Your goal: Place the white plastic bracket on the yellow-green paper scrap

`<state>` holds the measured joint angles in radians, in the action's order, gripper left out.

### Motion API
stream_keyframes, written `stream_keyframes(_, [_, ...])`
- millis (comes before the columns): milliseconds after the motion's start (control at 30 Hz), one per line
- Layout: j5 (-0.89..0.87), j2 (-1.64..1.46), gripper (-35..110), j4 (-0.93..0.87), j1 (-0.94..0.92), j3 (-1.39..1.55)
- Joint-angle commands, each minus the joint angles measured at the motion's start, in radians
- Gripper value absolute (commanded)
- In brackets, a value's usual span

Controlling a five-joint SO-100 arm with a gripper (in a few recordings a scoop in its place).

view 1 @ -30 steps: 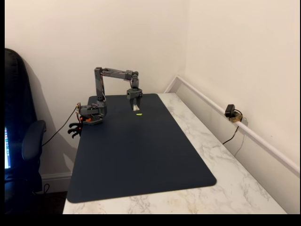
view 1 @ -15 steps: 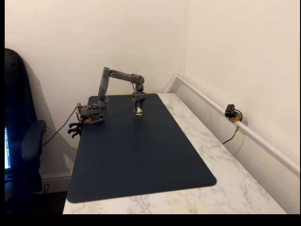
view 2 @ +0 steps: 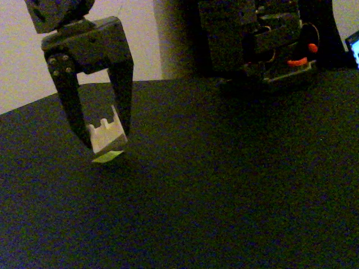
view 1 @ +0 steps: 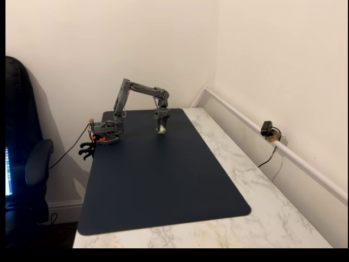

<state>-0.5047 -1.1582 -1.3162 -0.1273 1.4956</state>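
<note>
The white plastic bracket (view 2: 106,134) is a small ridged off-white block held between the tips of my gripper (view 2: 104,139), which is shut on it. It hangs just over the yellow-green paper scrap (view 2: 107,156), a thin bright sliver on the dark mat; whether the two touch I cannot tell. In the wider fixed view my gripper (view 1: 161,129) points straight down at the far part of the mat, with the bracket (view 1: 161,130) as a pale speck at its tip.
A dark blue mat (view 1: 163,174) covers most of a marble table (view 1: 262,213). The arm's base (view 1: 105,132) sits at the mat's far left corner. A small camera (view 1: 267,130) sits by the right wall. An office chair (view 1: 22,158) stands left of the table.
My gripper has moved right and down with the bracket, from beside the scrap to directly over it, and the arm has stretched out further.
</note>
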Motion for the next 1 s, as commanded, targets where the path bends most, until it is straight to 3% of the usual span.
stream_keyframes(0, [0.006, -0.049, 32, -0.023, -0.012, -0.043])
stream_keyframes(133, [-0.003, -0.109, 33, -0.051, 0.008, -0.025])
stream_keyframes(300, [-0.035, -0.278, 5, -0.137, 0.064, -0.020])
stream_keyframes(533, [-0.094, -0.548, 0, -0.229, 0.193, 0.028])
stream_keyframes(833, [-0.153, -0.833, 0, -0.081, 0.356, 0.334])
stream_keyframes(967, [-0.115, -1.000, 0, -0.025, 0.316, 0.515])
